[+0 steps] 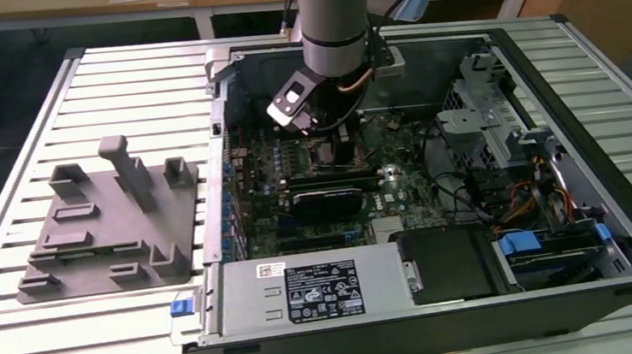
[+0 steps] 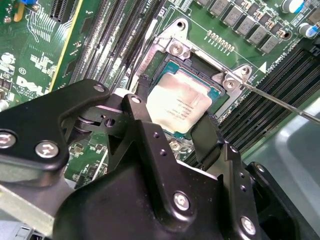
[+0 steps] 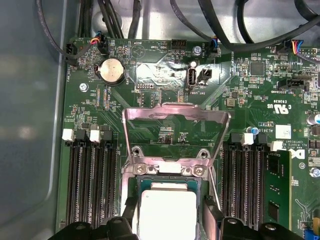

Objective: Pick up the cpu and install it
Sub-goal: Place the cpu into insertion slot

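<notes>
The cpu is a small square chip with a silvery-white top. It lies flat inside the motherboard socket, whose metal load plate stands swung up behind it. In the second wrist view the cpu sits between my two black fingers. My gripper hangs directly over the socket, open, with a finger on each side of the chip and a thin gap showing at each edge. In the exterior view the gripper reaches down into the open computer case.
Memory slots flank the socket on both sides. A thin metal socket lever juts out past one corner. Cables and the case wall lie beyond the board. A grey plastic holder block sits on the slatted table at the exterior view's left.
</notes>
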Robot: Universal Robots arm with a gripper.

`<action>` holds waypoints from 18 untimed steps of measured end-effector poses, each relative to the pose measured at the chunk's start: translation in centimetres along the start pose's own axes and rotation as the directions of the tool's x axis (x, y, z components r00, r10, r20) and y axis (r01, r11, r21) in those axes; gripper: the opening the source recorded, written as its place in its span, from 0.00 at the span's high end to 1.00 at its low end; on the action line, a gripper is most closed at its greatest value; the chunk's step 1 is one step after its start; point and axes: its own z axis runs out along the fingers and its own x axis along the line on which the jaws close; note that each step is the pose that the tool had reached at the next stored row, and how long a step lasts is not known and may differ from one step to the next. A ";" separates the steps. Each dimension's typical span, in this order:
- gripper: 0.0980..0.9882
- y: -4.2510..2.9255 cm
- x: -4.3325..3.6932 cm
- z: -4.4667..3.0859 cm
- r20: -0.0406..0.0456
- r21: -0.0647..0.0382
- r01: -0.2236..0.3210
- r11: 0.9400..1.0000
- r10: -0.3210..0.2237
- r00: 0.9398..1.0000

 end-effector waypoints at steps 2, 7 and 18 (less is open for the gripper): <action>0.42 0.00 0.00 -0.03 0.000 0.000 0.000 1.000 0.000 1.000; 0.42 0.03 0.00 -0.55 0.000 0.000 0.000 1.000 0.000 1.000; 0.51 0.05 0.00 -0.88 -0.001 0.000 0.000 1.000 0.000 1.000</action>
